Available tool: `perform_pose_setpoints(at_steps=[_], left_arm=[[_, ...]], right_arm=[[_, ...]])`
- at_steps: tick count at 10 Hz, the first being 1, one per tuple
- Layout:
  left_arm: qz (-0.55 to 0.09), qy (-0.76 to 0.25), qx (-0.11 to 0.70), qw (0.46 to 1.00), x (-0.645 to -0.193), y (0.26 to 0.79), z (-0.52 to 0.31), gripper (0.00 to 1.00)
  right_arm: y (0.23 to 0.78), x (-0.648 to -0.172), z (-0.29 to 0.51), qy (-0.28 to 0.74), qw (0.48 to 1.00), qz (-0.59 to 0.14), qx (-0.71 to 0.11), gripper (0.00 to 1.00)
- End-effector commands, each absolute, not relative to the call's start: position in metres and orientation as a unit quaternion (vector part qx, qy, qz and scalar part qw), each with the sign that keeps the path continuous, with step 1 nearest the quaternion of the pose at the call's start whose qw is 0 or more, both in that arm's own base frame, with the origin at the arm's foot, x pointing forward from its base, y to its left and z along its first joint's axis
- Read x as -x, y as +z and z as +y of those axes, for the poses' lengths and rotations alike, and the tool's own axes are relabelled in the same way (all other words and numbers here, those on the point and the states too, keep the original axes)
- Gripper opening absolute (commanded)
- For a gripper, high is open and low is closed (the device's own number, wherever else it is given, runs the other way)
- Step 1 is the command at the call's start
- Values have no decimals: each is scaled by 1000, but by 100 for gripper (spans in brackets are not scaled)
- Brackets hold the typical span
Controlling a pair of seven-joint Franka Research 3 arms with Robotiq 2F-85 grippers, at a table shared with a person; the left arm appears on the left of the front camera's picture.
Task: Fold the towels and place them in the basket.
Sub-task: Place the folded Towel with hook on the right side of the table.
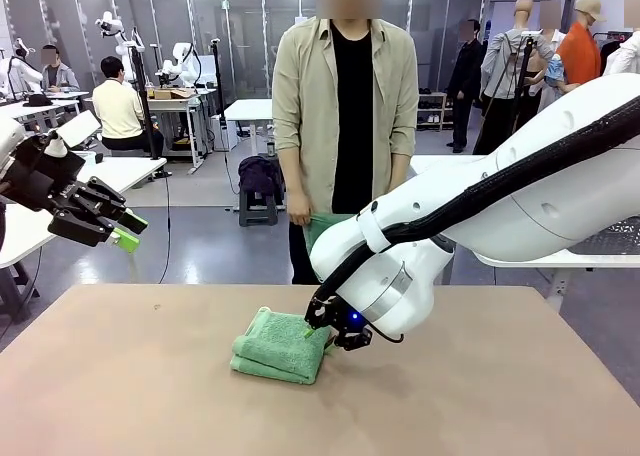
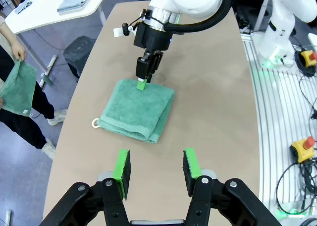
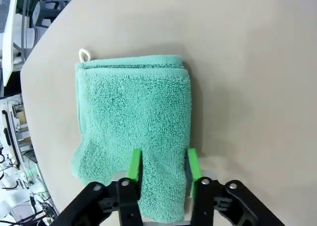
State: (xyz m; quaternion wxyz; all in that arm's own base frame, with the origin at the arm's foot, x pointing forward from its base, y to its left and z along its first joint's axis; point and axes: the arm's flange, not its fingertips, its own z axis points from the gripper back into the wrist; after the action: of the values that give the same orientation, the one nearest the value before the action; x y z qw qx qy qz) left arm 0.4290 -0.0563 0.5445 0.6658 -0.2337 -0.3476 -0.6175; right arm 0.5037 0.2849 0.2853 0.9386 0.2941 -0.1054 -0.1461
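A mint-green towel (image 1: pixel 275 348) lies folded on the tan table, its small loop (image 2: pixel 95 123) sticking out at one corner. My right gripper (image 1: pixel 312 324) reaches down to the towel's far edge, and its green pads (image 3: pixel 134 164) are closing on the thick folded edge of the towel (image 3: pixel 133 107). My left gripper (image 1: pixel 125 231) hangs high at the left, open, with nothing between its fingers. The left wrist view looks down past the left gripper (image 2: pixel 156 171) at the towel (image 2: pixel 136 109) and the right gripper (image 2: pixel 143 82). The basket (image 1: pixel 612 238) shows partly behind the right arm.
A person stands at the table's far side holding another green towel (image 1: pixel 325 221), also seen low at the left (image 2: pixel 20 87). Grey-blue cloths (image 2: pixel 73 0) lie on a white side table. The tan table (image 1: pixel 150 396) is bare around the folded towel.
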Motion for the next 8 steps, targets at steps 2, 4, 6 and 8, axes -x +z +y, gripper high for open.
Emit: perform_pose_setpoints(at_steps=[2,4,6,8], left_arm=[[-355,-616,236,663,-428,545,-57,56],[-355,-616,236,663,-428,545,-57,56],[-355,-616,236,663,-428,545,-57,56],[-355,-616,236,663,-428,545,-57,56]], right_arm=[[285,-509,286,-149,940,-110,-287,13],[284,-509,286,-148,941,-110,-285,0],[283,-504,284,-147,939,-105,-293,0],[283,-504,284,-147,939,-105,-293,0]])
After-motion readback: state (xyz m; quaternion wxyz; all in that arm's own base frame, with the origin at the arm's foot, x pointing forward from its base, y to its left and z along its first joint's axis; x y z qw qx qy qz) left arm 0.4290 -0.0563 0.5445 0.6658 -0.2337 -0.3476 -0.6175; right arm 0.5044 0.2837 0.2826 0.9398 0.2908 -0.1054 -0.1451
